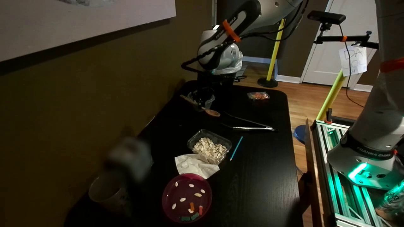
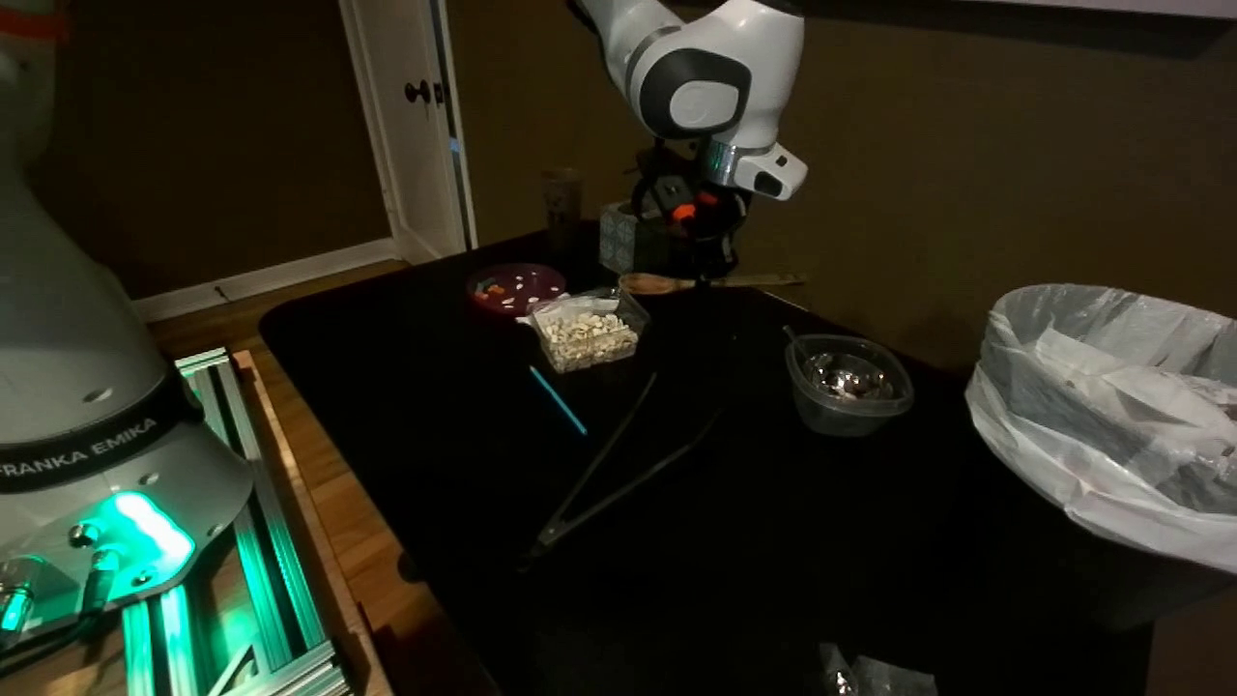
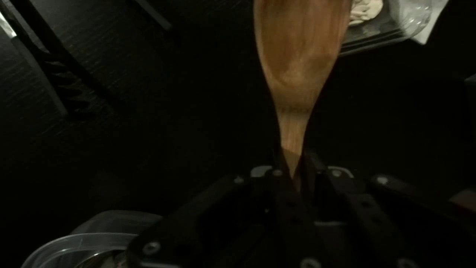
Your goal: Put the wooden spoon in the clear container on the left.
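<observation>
One nearly closed hand (image 3: 292, 163) grips one wooden spoon (image 3: 299, 67) above one black table (image 1: 262, 183).

Exterior views share table (image 1: 262, 183), opposite ends, wrist view downward, close

Wooden spoon (image 3: 302, 59) incomplete at wrist view's top edge

light-brown wooden spoon (image 3: 301, 56), maroon plate (image 1: 189, 178), teal stick (image 1: 236, 148), white napkin (image 1: 195, 166), black table (image 1: 258, 189), patterned box (image 2: 618, 239), perhaps grey-blue
</observation>
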